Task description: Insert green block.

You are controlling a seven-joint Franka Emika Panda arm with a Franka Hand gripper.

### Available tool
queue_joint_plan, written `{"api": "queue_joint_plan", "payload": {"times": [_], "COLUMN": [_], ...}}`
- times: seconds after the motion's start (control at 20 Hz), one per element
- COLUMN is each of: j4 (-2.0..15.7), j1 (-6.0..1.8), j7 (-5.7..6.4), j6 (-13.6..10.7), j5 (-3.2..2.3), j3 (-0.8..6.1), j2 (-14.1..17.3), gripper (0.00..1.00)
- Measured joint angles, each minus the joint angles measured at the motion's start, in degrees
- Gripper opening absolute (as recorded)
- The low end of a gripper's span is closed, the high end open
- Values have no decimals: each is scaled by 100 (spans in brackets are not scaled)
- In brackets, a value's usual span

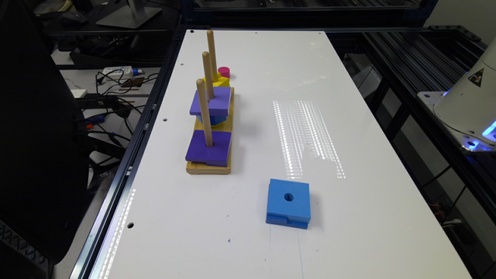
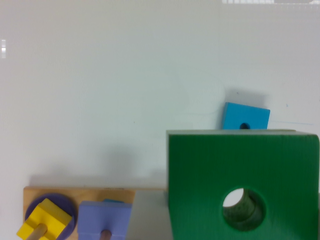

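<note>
Gripper fingers cannot be made out in the wrist view, so how far apart the jaws stand cannot be told. The green block sits very close under the wrist camera, its dark green face square-on, its round centre hole toward one side, white table surface visible through the hole. Whether it is clamped or merely close to the lens cannot be told.

Past the green block's edge in the wrist view: the blue block, flat on the white table, hole up. Also the wooden base with a yellow block on a peg and a pale purple block on the next peg.

Exterior view: the robot's white base stands at the exterior view's right edge, beside the table. Wooden base carries three upright pegs in a row. Nearest peg holds a dark purple block; middle peg a pale purple block over something blue; far peg a yellow block. A small pink cylinder stands just behind the yellow one. Blue block lies alone on the table, well apart from the wooden base, toward the exterior view's right of it.
</note>
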Motion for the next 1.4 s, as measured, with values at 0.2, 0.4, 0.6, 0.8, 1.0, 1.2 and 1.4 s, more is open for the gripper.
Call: {"api": "queue_joint_plan", "payload": {"times": [0.2,0.4,0.6,0.8,1.0,1.2,1.4], "j4": [-1,-15,-19,-26,-37,-51,-58], "j1": [0,0,0,-1,-3,-6,-13], "j7": [0,0,0,0,-1,-3,-6], "j6": [0,0,0,1,18,123,281], "j5": [0,0,0,0,0,0,-8], "j3": [0,0,0,0,0,0,0], "j2": [0,-2,-2,-2,10,85,217], "gripper": [0,0,0,0,0,0,0]}}
